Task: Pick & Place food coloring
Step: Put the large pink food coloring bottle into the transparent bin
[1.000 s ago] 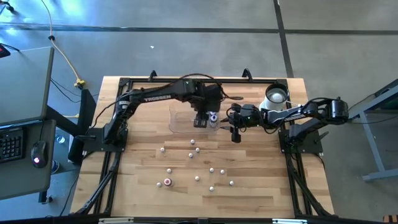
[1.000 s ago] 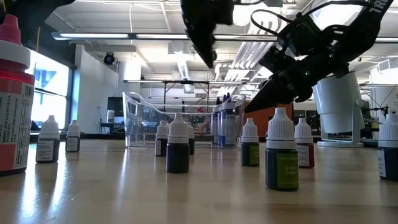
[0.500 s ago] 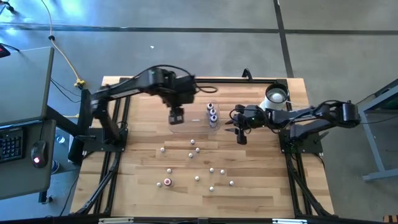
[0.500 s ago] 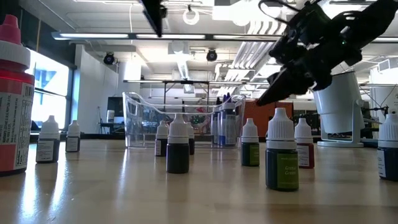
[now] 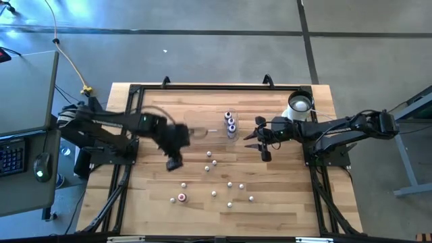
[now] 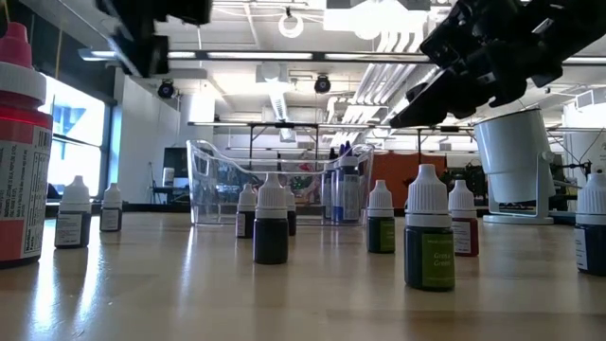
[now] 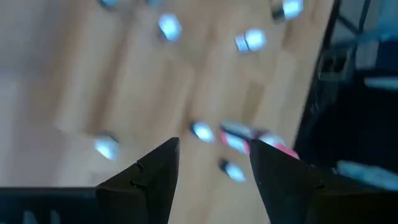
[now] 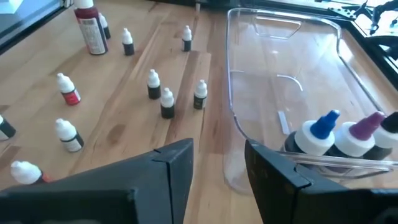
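High view: bottles scattered on the bench, three already in the tray

Roughly a dozen small food coloring bottles [image 5: 213,163] stand upright and apart from one another across the middle and near part of the bench [image 5: 283,202]. One with a red cap [image 5: 181,198] sits near the left of the group. Three more, with blue and purple tips [image 8: 339,134], stand touching in a row at the right end of the clear tray [image 8: 292,56], which lies on the far half of the bench.

By my judgement the bottles are light, stiff plastic with smooth round bodies, so they would tip or skid easily if nudged from the side. The safest hold looks to be across the body just under the white cap, coming straight down, with both fingers meeting it evenly. The closely spaced ones call for care not to knock a neighbour.

The left end effector [image 5: 174,162] hangs over the bench left of the bottles, blurred in that picture; its wrist view shows the fingers [image 7: 149,177] apart with nothing between them. The right end effector [image 5: 264,152] hovers just right of the tray, fingers [image 8: 171,163] part open and empty, looking toward the tray and the loose bottles. A white lamp [image 5: 299,104] stands at the far right.
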Action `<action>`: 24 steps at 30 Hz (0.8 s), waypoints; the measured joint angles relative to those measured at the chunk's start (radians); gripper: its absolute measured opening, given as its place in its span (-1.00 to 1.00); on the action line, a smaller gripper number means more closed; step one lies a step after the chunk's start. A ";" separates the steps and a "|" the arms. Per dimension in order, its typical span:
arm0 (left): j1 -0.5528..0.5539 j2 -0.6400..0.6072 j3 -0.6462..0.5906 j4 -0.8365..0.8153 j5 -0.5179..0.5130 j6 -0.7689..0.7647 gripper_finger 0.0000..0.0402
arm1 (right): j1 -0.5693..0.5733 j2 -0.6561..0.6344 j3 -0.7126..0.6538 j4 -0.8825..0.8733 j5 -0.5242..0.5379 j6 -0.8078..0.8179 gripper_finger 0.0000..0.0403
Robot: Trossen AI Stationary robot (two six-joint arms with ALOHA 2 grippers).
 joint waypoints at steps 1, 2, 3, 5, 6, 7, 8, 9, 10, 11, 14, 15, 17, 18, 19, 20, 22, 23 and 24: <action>-0.037 0.008 -0.002 0.003 -0.009 -0.039 -0.03 | -0.001 0.000 0.000 0.001 0.002 -0.001 -0.32; -0.074 0.020 -0.002 0.011 -0.029 -0.081 -0.03 | -0.002 0.000 0.000 0.002 0.003 -0.001 -0.32; -0.107 0.033 -0.003 0.010 -0.051 -0.118 -0.03 | -0.002 0.000 0.000 0.006 0.004 -0.001 -0.32; -0.169 0.055 -0.005 0.008 -0.090 -0.156 -0.03 | -0.002 0.000 0.000 0.015 0.004 -0.001 -0.32; -0.197 0.063 -0.005 0.021 -0.114 -0.167 -0.03 | -0.002 0.000 0.000 0.022 0.004 -0.001 -0.32; -0.223 0.069 -0.005 0.030 -0.139 -0.177 -0.03 | -0.002 0.000 0.000 0.031 0.004 -0.002 -0.32; -0.247 0.072 -0.005 0.034 -0.162 -0.195 -0.03 | -0.002 0.000 0.000 0.039 0.003 -0.002 -0.32; -0.269 0.078 -0.005 0.046 -0.177 -0.216 -0.03 | -0.002 0.000 0.000 0.046 0.003 -0.002 -0.32; -0.287 0.086 -0.004 0.070 -0.189 -0.230 -0.03 | -0.002 0.000 0.000 0.052 0.003 -0.002 -0.32; -0.304 0.092 -0.004 0.089 -0.198 -0.239 -0.03 | -0.002 0.000 0.000 0.055 0.003 -0.002 -0.32; -0.352 0.097 -0.003 0.153 -0.197 -0.248 -0.03 | -0.002 0.000 0.000 0.059 0.003 0.000 -0.32; -0.362 0.101 -0.003 0.181 -0.192 -0.248 -0.03 | -0.002 0.000 0.000 0.058 0.003 0.006 -0.32; -0.389 0.102 -0.004 0.192 -0.191 -0.249 -0.03 | -0.002 0.000 0.000 0.059 0.002 0.013 -0.32; -0.402 0.101 -0.004 0.209 -0.195 -0.249 -0.03 | -0.002 0.000 0.000 0.058 0.002 0.014 -0.32; -0.414 0.101 -0.003 0.222 -0.210 -0.249 -0.03 | -0.002 0.000 0.000 0.056 -0.001 0.015 -0.32; -0.425 0.101 -0.003 0.217 -0.231 -0.249 -0.03 | -0.002 0.000 0.000 0.054 -0.001 0.016 -0.32; -0.449 0.114 -0.003 0.214 -0.258 -0.249 -0.03 | 0.001 0.000 0.000 0.051 -0.001 0.024 -0.32; -0.455 0.122 -0.003 0.217 -0.263 -0.249 -0.03 | 0.001 0.000 0.000 0.050 -0.001 0.030 -0.32; -0.463 0.128 -0.004 0.209 -0.266 -0.249 -0.03 | 0.001 0.000 0.000 0.051 -0.001 0.032 -0.32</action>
